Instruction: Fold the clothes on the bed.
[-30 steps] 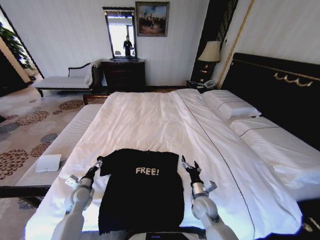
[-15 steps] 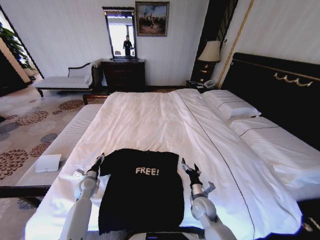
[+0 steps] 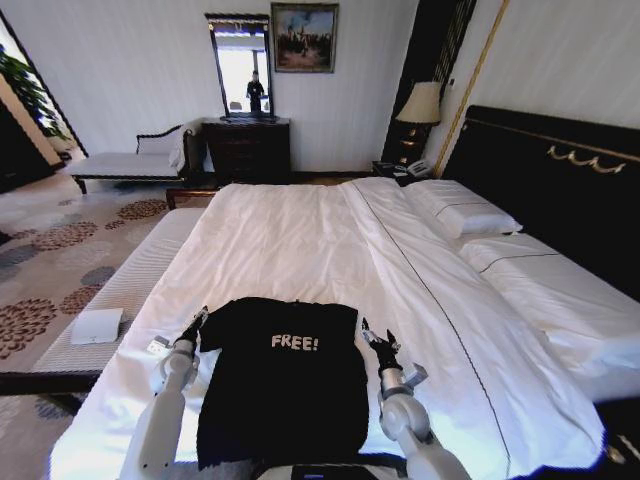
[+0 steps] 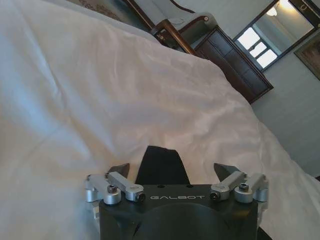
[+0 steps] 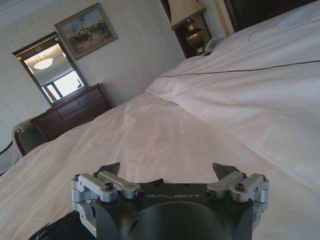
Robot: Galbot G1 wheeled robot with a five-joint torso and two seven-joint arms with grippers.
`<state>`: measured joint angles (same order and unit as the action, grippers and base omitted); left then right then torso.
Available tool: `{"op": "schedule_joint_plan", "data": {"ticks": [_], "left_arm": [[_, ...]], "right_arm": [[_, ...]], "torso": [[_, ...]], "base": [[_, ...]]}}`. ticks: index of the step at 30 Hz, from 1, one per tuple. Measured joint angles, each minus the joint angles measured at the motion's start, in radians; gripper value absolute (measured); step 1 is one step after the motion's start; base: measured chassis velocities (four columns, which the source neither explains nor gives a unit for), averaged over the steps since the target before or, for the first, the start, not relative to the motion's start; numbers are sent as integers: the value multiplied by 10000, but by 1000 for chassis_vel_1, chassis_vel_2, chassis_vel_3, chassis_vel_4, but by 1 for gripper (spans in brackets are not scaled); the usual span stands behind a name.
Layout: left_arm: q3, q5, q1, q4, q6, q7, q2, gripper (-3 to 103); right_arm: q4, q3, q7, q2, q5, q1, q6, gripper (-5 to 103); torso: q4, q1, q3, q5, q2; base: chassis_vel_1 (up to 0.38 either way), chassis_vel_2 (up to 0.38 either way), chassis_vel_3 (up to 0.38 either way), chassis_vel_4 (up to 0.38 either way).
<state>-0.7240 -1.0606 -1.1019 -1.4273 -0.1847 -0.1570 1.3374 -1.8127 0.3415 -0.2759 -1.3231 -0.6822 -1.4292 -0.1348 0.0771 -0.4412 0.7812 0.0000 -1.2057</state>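
Clothes [image 3: 283, 375] unmoved on bed [image 3: 300, 240]; left tool [image 3: 193, 324] crept inward, right tool [image 3: 378, 340] barely shifted, both wide.

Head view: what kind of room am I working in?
Probably a hotel bedroom: a large white-sheeted bed with a tall black headboard, a bedside lamp, and a dark dresser under a mirror.

Open white bed [image 3: 290, 240] is seen ahead of both spread claws. The black T-shirt [image 3: 283, 385] lies between them; pillows [image 3: 465, 210] are side by side well beyond the right claw [image 3: 377, 338].
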Motion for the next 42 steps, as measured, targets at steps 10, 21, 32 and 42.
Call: {"op": "schedule_joint_plan", "data": {"ticks": [10, 21, 32, 42], "left_arm": [[-42, -22, 180, 239, 145, -83, 163, 62], [-112, 8, 185, 267, 176, -142, 123, 24], [-136, 7, -70, -336, 150, -51, 10, 0], [720, 248, -1105, -2684, -195, 19, -144, 0]], "right_arm": [[55, -17, -99, -15, 27, -5, 132, 100], [127, -100, -208, -63, -16, 82, 341, 100], [219, -103, -235, -63, -12, 71, 342, 100], [227, -80, -272, -80, -2, 70, 322, 100]], "torso": [[0, 0, 0, 0, 0], [0, 0, 0, 0, 0], [0, 0, 0, -1, 0], [0, 1, 0, 1, 0]], "base": [[0, 0, 0, 0], [0, 0, 0, 0], [0, 0, 0, 0], [0, 0, 0, 0]]}}
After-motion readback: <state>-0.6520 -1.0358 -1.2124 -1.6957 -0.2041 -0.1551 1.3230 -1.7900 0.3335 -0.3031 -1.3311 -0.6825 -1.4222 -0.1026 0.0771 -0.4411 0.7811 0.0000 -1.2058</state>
